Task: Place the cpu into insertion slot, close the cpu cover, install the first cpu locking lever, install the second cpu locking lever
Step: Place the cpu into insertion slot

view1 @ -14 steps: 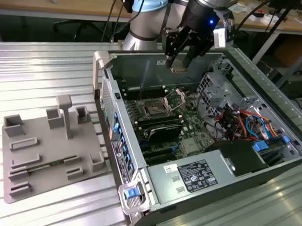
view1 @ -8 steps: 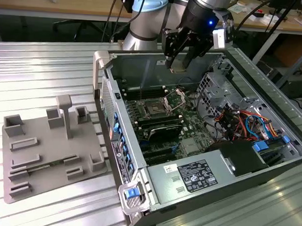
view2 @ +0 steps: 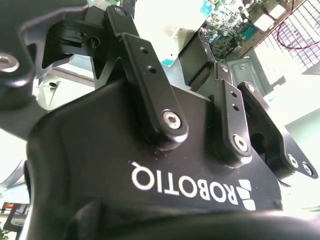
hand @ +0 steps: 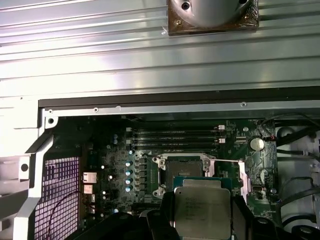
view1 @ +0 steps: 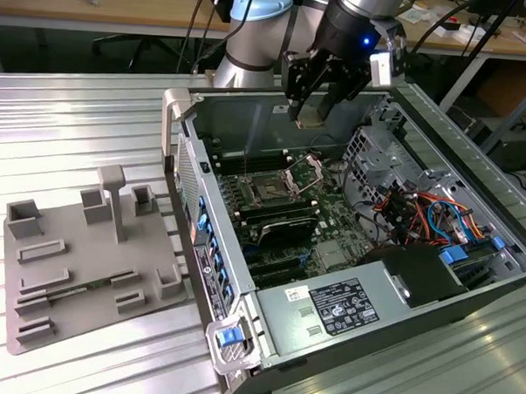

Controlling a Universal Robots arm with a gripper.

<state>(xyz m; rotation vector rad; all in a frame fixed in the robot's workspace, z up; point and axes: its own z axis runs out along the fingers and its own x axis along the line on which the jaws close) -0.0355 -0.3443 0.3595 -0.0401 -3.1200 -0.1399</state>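
1. We see the black two-fingered gripper (view1: 312,110) hanging over the open grey metal computer case (view1: 266,332), near the case's far wall in the exterior view.
2. Its fingers (hand: 246,221) are clamped on the cpu (hand: 202,212), a small flat square chip with a silver-grey top and a tan-green rim, one finger at each side.
3. The cpu is held in the air, above the green circuit board (view1: 332,213) and apart from it.
4. The insertion slot (hand: 181,172), a dark square socket with a silver metal rim, lies bare on the board.
5. The cpu cover (hand: 243,175), a thin silver metal frame, stands raised beside the slot.
6. The long black memory slots (hand: 175,136) lie just beyond the socket in the first wrist view.
7. On the exterior view's left, a grey plastic fixture plate (view1: 76,272) rests on the ribbed metal table (view1: 74,119), well apart from the gripper.
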